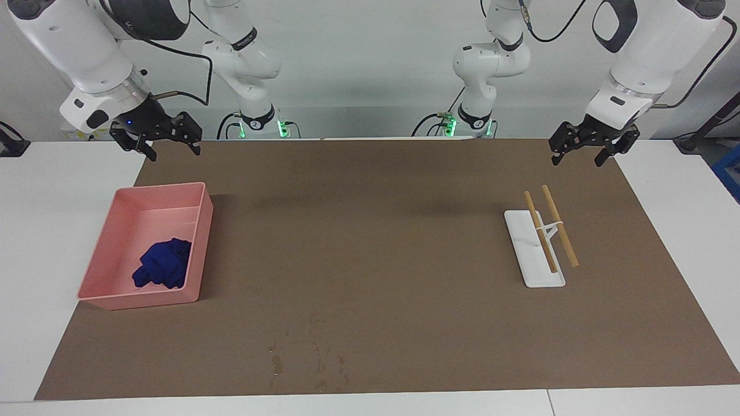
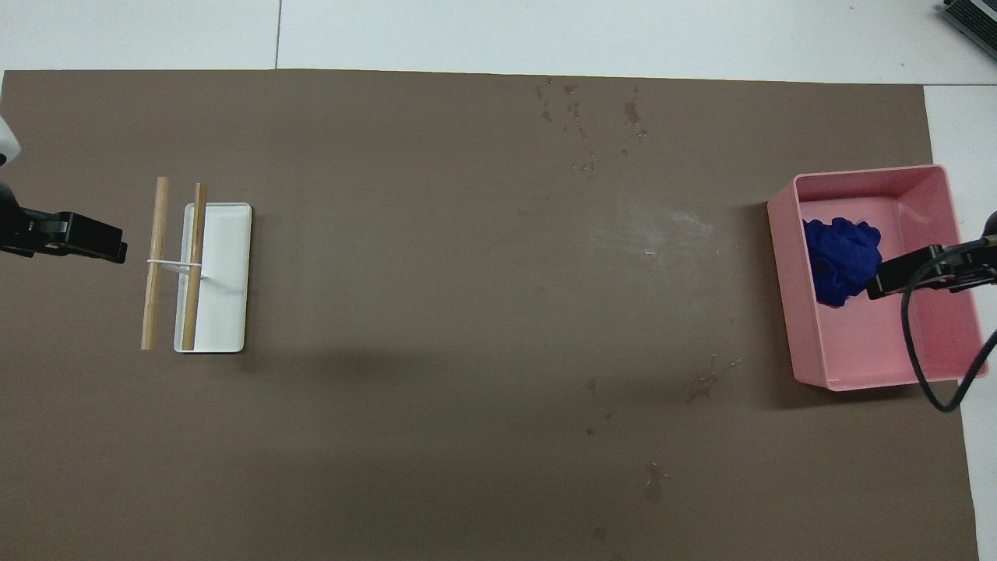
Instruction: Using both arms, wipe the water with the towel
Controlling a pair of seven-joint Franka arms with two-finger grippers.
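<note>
The blue towel (image 1: 163, 264) lies bunched in a pink tray (image 1: 144, 300) at the right arm's end of the table; it also shows in the overhead view (image 2: 840, 253). The water (image 1: 309, 361) is a patch of dark blotches and droplets on the brown mat near the edge farthest from the robots, also seen from overhead (image 2: 592, 117). My right gripper (image 1: 170, 149) is open and empty, up in the air over the tray (image 2: 896, 282), well above the towel. My left gripper (image 1: 578, 159) is open and empty, and the left arm waits over the mat's edge (image 2: 101, 240).
A white flat stand (image 1: 535, 254) with two wooden sticks (image 1: 559, 225) across it lies at the left arm's end of the mat (image 2: 222, 273). Smaller stains mark the mat nearer the robots (image 2: 705, 382).
</note>
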